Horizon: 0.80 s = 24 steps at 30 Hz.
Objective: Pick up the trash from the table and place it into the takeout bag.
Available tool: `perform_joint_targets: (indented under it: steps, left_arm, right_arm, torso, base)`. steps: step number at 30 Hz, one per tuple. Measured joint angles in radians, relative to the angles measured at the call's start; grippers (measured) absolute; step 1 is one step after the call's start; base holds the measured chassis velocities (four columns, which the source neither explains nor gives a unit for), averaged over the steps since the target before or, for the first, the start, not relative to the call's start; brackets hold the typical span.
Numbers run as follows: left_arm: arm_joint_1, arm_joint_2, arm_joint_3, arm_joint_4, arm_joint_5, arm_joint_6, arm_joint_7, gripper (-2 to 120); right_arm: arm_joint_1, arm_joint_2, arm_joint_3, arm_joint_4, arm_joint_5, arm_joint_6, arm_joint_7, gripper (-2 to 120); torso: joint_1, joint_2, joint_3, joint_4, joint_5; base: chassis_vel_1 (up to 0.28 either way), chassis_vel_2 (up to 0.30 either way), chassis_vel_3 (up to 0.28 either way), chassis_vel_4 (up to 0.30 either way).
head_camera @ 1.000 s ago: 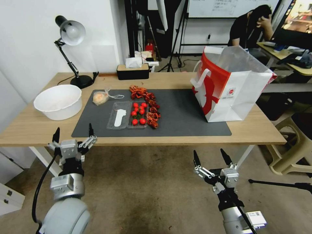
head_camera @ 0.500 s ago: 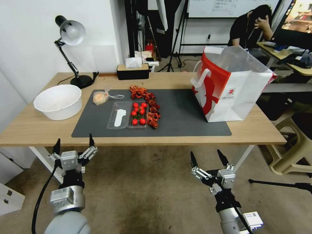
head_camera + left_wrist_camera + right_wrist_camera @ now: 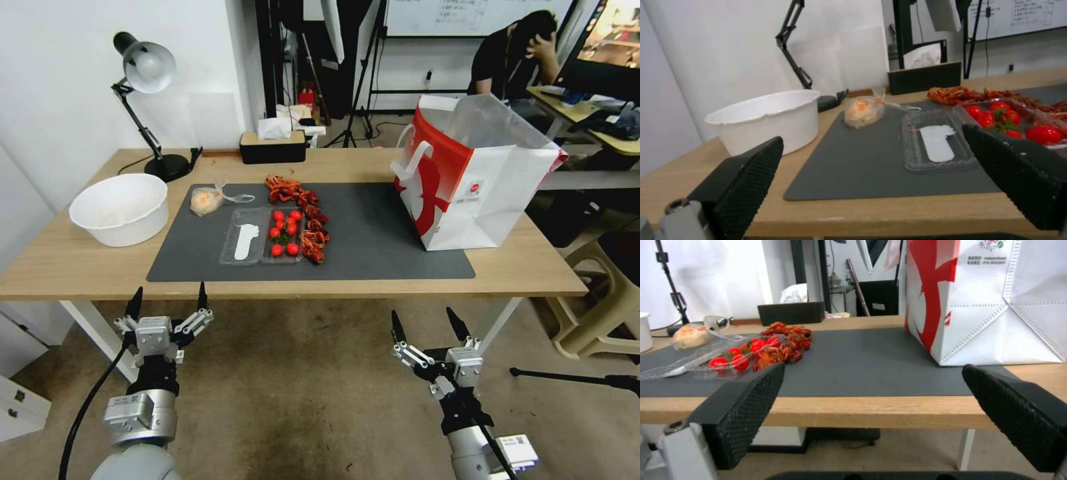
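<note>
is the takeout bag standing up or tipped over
Upright: the takeout bag stands on its base at the mat's right end, mouth open upward.

On the surface [image 3: 80, 270] a mat [image 3: 373, 233] lies in the middle. The takeout bag [image 3: 480, 187] stands at the mat's right end. Left of centre on the mat sit an open clamshell tray [image 3: 261, 237] with cherry tomatoes [image 3: 285, 233], crayfish shells [image 3: 303, 213] just right of it, and a knotted bag [image 3: 207, 199] behind-left. A basin [image 3: 120, 209] sits left of the mat, a desk lamp [image 3: 150, 113] behind it.
</note>
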Motion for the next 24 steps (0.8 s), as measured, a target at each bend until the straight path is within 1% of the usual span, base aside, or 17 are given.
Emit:
perform_joint_targets:
  steps: [10, 19, 20, 21, 22, 23, 24]
  left_arm:
    - [0.000, -0.001, 0.007, 0.005, -0.001, 0.001, 0.006, 100]
    - [-0.029, 0.005, 0.021, 0.032, -0.016, 0.019, 0.009, 100]
    - [-0.052, 0.022, 0.025, 0.046, -0.034, 0.035, 0.011, 100]
    - [-0.088, 0.046, 0.026, 0.057, -0.058, 0.053, 0.013, 100]
    - [-0.088, 0.046, 0.026, 0.057, -0.058, 0.053, 0.013, 100]
    - [-0.130, 0.078, 0.031, 0.065, -0.095, 0.076, 0.009, 100]
    - [-0.192, 0.118, 0.041, 0.065, -0.156, 0.118, -0.006, 100]
  right_arm:
    - [0.004, 0.003, -0.001, -0.001, 0.000, -0.002, 0.005, 100]
    - [0.008, 0.002, -0.002, -0.001, 0.001, -0.010, 0.013, 100]
    - [0.009, 0.000, -0.002, -0.001, 0.003, -0.013, 0.013, 100]
    - [0.011, -0.001, -0.001, 0.000, 0.006, -0.015, 0.013, 100]
    - [0.011, -0.001, -0.001, 0.000, 0.006, -0.015, 0.013, 100]
    - [0.012, -0.002, 0.000, 0.001, 0.007, -0.017, 0.013, 100]
    - [0.013, -0.001, 0.002, 0.002, 0.008, -0.020, 0.013, 100]
  torso:
    - [0.000, 0.000, 0.000, 0.0001, 0.0000]
    - [0.000, 0.000, 0.000, 0.0001, 0.0000]
    - [0.000, 0.000, 0.000, 0.0006, 0.0000]
    - [0.000, 0.000, 0.000, 0.0001, -0.0003]
    - [0.000, 0.000, 0.000, 0.0001, -0.0003]
    - [0.000, 0.000, 0.000, 0.0000, -0.0002]
    - [0.000, 0.000, 0.000, 0.0001, -0.0002]
  base:
    - [0.000, 0.000, 0.000, 0.000]
    - [0.000, 0.000, 0.000, 0.000]
    - [0.000, 0.000, 0.000, 0.000]
    - [0.000, 0.000, 0.000, 0.000]
    - [0.000, 0.000, 0.000, 0.000]
    - [0.000, 0.000, 0.000, 0.000]
    - [0.000, 0.000, 0.000, 0.000]
